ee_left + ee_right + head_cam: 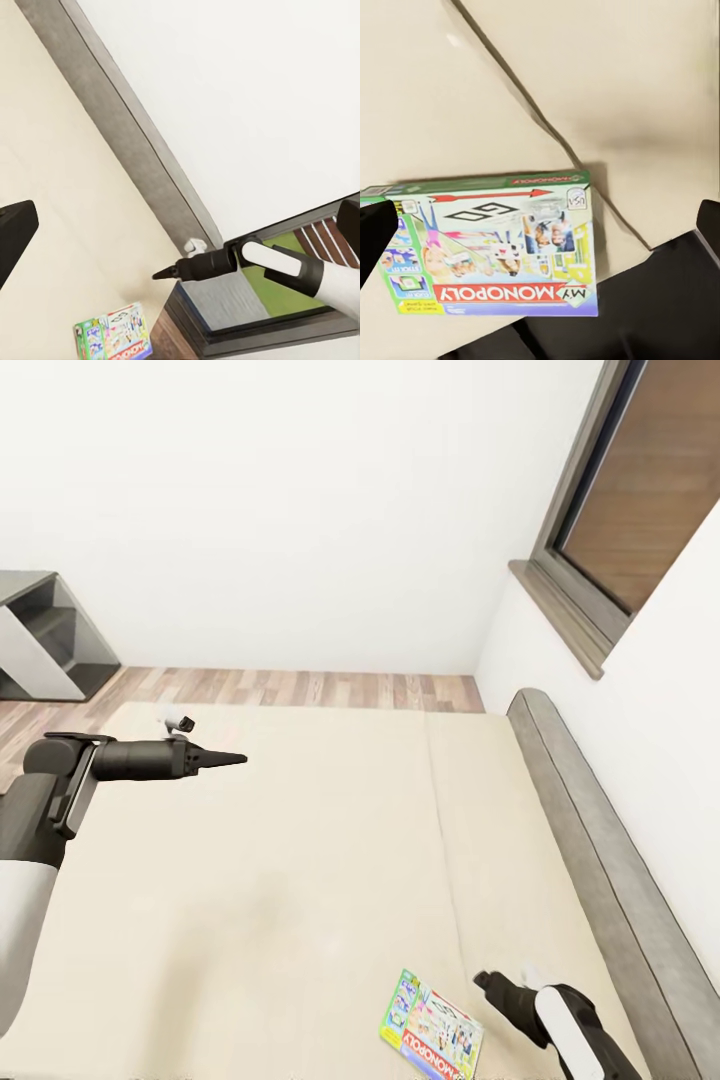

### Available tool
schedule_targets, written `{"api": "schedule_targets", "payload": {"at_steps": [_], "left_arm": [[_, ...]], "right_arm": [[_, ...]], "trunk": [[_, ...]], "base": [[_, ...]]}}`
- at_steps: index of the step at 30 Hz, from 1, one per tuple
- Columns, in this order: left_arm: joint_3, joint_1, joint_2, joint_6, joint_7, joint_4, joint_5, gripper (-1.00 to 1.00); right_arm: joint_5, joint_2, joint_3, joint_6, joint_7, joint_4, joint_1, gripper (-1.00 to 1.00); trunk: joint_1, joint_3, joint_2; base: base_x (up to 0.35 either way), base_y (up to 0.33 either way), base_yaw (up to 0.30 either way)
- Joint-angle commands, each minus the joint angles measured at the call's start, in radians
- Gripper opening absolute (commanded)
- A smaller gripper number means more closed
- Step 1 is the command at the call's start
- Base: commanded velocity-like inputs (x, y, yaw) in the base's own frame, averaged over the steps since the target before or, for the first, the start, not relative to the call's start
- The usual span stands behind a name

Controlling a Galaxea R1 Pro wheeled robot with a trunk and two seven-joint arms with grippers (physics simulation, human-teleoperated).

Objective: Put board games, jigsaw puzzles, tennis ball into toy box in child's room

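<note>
One board game (432,1032), a flat green and blue Monopoly box with a red band, lies on the beige bed (300,860) near its front right. In the right wrist view the board game (487,244) lies flat between the spread fingers (375,236). My right gripper (483,980) is open and hovers just right of the box, not touching it. My left gripper (238,759) is open and empty, held over the bed's left part. The left wrist view looks across at the right gripper (160,275) and the board game (112,335). The toy box, jigsaw puzzles and tennis ball are out of view.
A low grey headboard (590,840) runs along the bed's right side against the white wall. A grey-framed window (640,490) with a sill sits above it. Wood-plank floor (300,687) lies beyond the bed. A grey side desk with a white panel (40,635) stands at far left.
</note>
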Motion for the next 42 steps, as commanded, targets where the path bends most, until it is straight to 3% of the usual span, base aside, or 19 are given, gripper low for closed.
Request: {"api": "schedule_targets", "payload": {"at_steps": [1,24,36,42], "left_arm": [[0.0,-0.001,0.0,0.011,-0.004,0.0,0.0,1.0],[-0.001,-0.001,0.0,0.004,-0.004,0.001,-0.001,1.0],[-0.001,0.0,0.0,0.002,-0.004,0.0,-0.001,1.0],[-0.001,0.001,0.0,0.001,-0.004,0.001,-0.001,1.0]], "right_arm": [[-0.011,0.0,-0.002,0.003,-0.009,0.0,0.0,1.0],[-0.01,0.003,-0.011,0.003,-0.003,0.007,0.0,1.0],[-0.003,0.001,-0.011,0.003,0.103,0.008,0.0,1.0],[-0.001,0.001,-0.011,0.003,0.12,0.008,0.0,1.0]], "trunk": [[0.0,-0.003,-0.002],[0.0,-0.041,-0.002],[0.0,-0.061,-0.002],[0.0,-0.071,-0.002]], "base": [[0.0,0.0,0.0],[0.0,0.0,0.0],[0.0,0.0,0.0],[0.0,0.0,0.0]]}}
